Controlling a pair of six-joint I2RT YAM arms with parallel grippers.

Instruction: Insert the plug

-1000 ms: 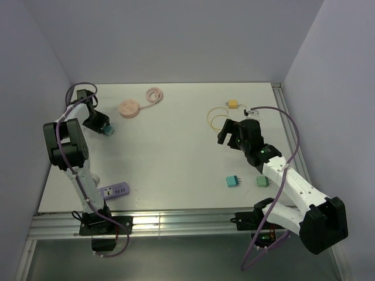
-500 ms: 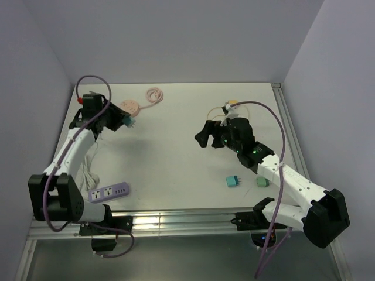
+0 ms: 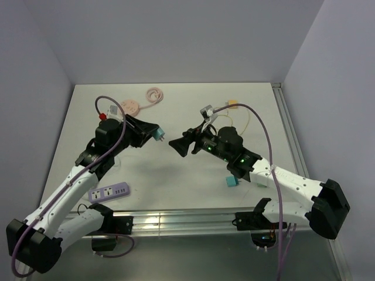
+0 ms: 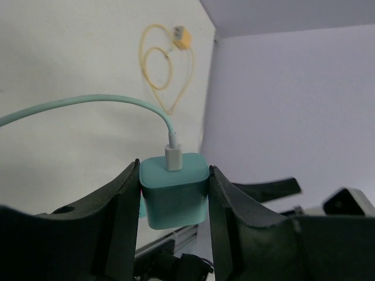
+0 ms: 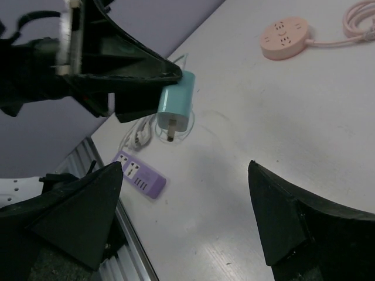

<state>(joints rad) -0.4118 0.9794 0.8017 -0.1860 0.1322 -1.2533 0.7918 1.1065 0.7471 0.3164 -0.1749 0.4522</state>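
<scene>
My left gripper (image 3: 153, 132) is shut on a teal plug (image 3: 158, 133) and holds it above the middle of the table. In the left wrist view the plug (image 4: 174, 190) sits between both fingers, with a teal cable coming out of its top. My right gripper (image 3: 179, 145) is open and empty, facing the plug from the right, a short gap away. The right wrist view shows the plug (image 5: 177, 108) with its prongs pointing down, above my open right gripper (image 5: 185, 165). A purple power strip (image 3: 109, 192) lies at the front left; it also shows in the right wrist view (image 5: 139, 174).
A pink round socket (image 3: 129, 108) with a coiled pink cable (image 3: 154, 93) lies at the back left. A yellow cable with a yellow plug (image 3: 233, 105) lies at the back right. A teal adapter (image 3: 232, 181) sits under my right arm. A white cable (image 5: 137, 136) lies near the strip.
My left arm has swung from the back left to the table's middle with the teal plug in it. My right gripper has moved left until it faces the plug.
</scene>
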